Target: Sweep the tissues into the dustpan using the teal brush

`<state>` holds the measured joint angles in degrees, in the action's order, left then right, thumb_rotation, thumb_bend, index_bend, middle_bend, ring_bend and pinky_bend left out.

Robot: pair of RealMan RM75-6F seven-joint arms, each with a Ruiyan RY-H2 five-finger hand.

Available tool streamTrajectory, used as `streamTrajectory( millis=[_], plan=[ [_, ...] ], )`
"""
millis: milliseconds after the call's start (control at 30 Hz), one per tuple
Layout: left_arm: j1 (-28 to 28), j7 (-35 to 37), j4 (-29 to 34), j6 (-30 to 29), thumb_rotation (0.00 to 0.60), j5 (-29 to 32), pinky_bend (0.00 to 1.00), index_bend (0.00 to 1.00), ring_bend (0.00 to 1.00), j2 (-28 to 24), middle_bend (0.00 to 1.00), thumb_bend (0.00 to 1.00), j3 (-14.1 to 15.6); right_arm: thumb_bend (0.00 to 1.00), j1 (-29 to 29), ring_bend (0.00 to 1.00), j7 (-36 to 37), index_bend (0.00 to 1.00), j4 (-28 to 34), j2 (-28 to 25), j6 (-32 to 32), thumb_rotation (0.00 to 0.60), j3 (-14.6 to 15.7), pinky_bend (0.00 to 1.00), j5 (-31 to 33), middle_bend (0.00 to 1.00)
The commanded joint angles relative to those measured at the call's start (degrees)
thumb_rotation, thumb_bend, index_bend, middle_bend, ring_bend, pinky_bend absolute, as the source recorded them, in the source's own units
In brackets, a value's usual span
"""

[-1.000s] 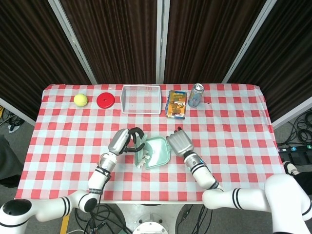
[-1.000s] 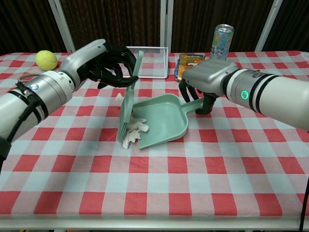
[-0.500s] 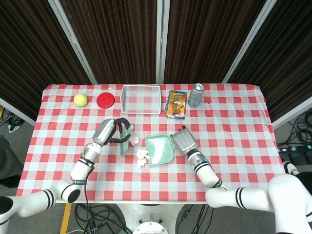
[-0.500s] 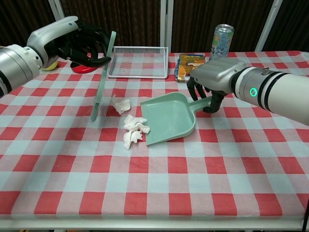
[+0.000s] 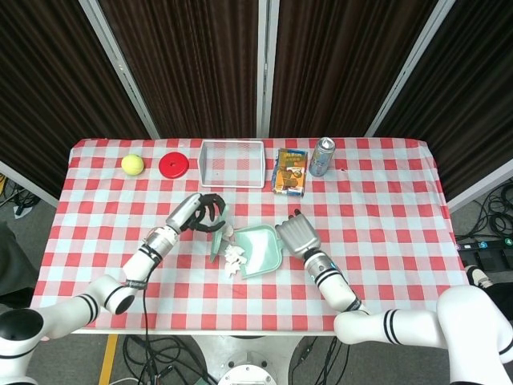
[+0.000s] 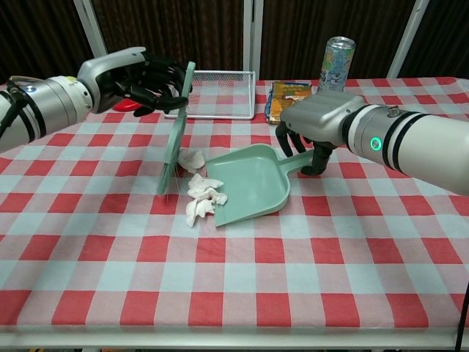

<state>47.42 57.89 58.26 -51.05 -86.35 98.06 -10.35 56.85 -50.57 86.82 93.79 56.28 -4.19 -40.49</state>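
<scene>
The tissues (image 6: 201, 196) lie crumpled on the checked table (image 6: 352, 279) at the dustpan (image 6: 253, 183) mouth, one scrap apart just beside the brush bristles. I've brought the teal brush (image 6: 176, 132) back in from the left since half a second ago; it now stands upright touching that scrap. My left hand (image 6: 143, 81) grips its handle. My right hand (image 6: 311, 128) clasps the dustpan handle, pan nudged slightly left toward the pile.

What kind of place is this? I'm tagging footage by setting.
Probably a lab or robot test room, not a home: dark curtain panels behind a table with a checked tablecloth, loose cables on the floor, and staged props like the wire basket.
</scene>
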Motion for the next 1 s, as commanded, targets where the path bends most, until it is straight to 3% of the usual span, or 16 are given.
streamTrajectory(
  millis=[33, 267, 667, 800, 1000],
  plan=[
    [0.8, 4.6, 2.1, -1.6, 0.6, -3.5, 0.85, 0.56, 0.6, -0.9, 0.55, 0.45, 3.0, 0.4, -0.1, 0.38, 0.1, 0.7, 0.1, 0.1, 0.1, 0.6, 0.1, 0.23, -0.2, 0.63],
    [0.0, 2.9, 4.3, -4.8, 0.6, -3.5, 0.84, 0.56, 0.59, 0.0, 0.55, 0.45, 3.8, 0.41, -0.4, 0.38, 1.1, 0.7, -0.2, 0.6, -0.1, 0.6, 0.3, 0.23, -0.9, 0.63],
    [-2.3, -0.8, 6.2, -5.9, 0.6, 4.5, 0.84, 0.56, 0.59, 5.1, 0.55, 0.45, -0.2, 0.41, -0.5, 0.38, 4.4, 0.7, -1.4, 1.7, -1.8, 0.6, -0.4, 0.23, -3.3, 0.63],
    [-2.3, 0.7, 8.9, -5.7, 0.6, 5.4, 0.84, 0.56, 0.59, 4.8, 0.55, 0.45, -1.3, 0.41, -0.6, 0.38, 5.7, 0.7, -2.5, 2.1, -2.7, 0.6, -0.5, 0.23, -4.0, 0.63],
    [-4.2, -3.3, 11.8, -9.1, 0.6, 6.1, 0.84, 0.56, 0.59, 2.1, 0.55, 0.45, -2.6, 0.41, -0.9, 0.38, 6.2, 0.7, -3.1, 2.0, -2.5, 0.6, -0.3, 0.23, -5.0, 0.63]
  ],
)
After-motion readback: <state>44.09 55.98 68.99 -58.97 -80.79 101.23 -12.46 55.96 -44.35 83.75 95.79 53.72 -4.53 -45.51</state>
